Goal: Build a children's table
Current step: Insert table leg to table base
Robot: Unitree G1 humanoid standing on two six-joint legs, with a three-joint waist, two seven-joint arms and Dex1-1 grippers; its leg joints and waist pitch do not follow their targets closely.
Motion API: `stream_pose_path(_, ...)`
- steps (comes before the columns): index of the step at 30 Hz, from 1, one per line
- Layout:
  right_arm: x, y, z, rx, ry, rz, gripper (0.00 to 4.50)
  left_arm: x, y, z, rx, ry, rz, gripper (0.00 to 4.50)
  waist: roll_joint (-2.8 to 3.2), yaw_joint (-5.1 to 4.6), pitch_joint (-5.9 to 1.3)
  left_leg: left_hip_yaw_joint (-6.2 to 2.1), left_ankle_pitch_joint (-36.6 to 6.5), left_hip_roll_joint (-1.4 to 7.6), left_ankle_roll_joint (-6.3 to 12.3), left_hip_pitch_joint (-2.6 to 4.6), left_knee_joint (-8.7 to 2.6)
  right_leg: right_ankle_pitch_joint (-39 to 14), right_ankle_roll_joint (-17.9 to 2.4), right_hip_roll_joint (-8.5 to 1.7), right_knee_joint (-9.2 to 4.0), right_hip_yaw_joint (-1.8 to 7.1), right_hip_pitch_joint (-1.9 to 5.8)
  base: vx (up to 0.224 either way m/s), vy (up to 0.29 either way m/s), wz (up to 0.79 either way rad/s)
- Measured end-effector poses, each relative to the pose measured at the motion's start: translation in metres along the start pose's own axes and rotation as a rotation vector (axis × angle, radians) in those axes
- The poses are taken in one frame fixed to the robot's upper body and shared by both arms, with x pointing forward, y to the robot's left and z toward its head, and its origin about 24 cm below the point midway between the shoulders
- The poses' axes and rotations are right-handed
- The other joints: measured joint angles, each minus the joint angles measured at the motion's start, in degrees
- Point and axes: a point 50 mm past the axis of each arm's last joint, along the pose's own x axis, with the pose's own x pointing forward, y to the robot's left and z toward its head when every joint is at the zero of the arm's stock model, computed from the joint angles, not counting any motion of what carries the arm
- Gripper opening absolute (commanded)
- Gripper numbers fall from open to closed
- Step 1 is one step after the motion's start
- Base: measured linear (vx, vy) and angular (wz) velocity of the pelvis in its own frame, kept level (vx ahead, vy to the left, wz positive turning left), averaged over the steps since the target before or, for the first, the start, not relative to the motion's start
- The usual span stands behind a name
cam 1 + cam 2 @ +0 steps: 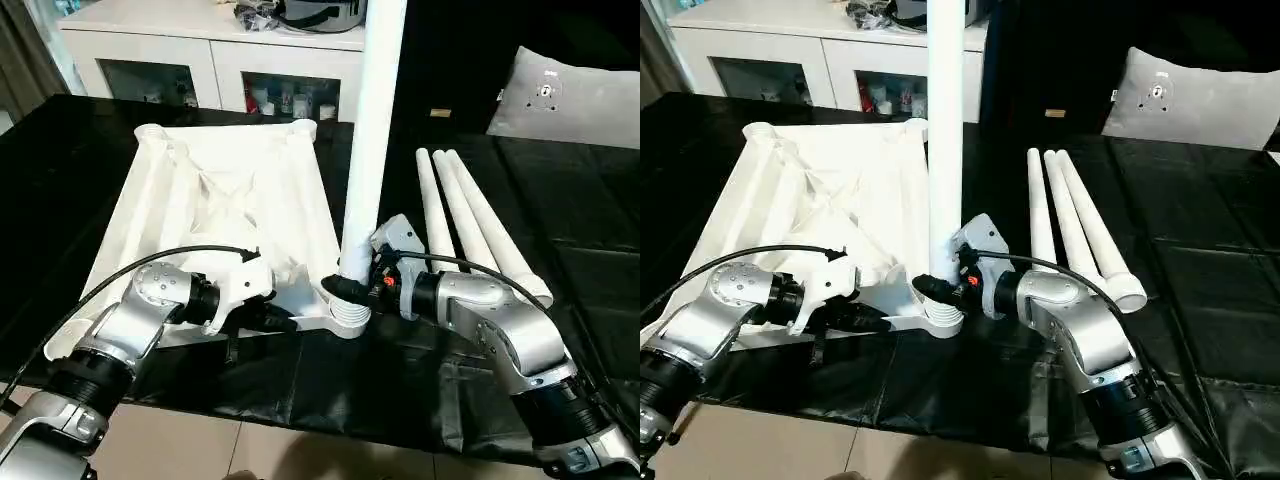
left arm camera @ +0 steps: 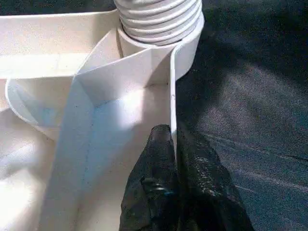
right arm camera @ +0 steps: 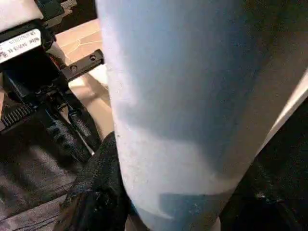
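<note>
A black sheet (image 1: 560,200) covers the desk, wrinkled near its front edge. On it the white tabletop (image 1: 220,200) lies upside down, ribbed underside up, round sockets at its corners. Beside it, toward the robot's right, three loose white legs (image 1: 470,215) lie side by side, touching, thick ends nearest the robot. A fourth leg (image 1: 372,130) stands upright in the tabletop's near corner socket (image 1: 345,318). Far back on the right, a grey-white pillow (image 1: 565,100) rests at the desk's edge. Below the front edge, pale floor (image 1: 200,445) shows.
</note>
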Motion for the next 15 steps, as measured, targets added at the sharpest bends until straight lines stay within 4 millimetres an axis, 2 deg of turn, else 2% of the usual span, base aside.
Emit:
stream_pose_path(7, 0.003, -0.005, -0.006, 0.086, -0.056, -0.017, 1.93, 0.000, 0.001, 0.000, -0.012, -0.002, 0.003, 0.00, 0.01, -0.10, 0.00, 0.00, 0.0, 0.00, -0.01, 0.01, 0.00, 0.1, -0.1, 0.00, 0.01, 0.00, 0.00, 0.000, 0.000, 0.00)
stream_pose_path(15, -0.007, -0.007, -0.026, 0.206, -0.178, -0.052, 1.93, 0.004, 0.001, 0.001, -0.040, -0.015, -0.007, 0.00, 0.08, 0.38, -0.05, 0.00, 0.0, 0.00, 0.01, 0.01, 0.00, 0.0, 0.0, -0.03, -0.08, -0.01, 0.10, 0.000, 0.000, 0.00)
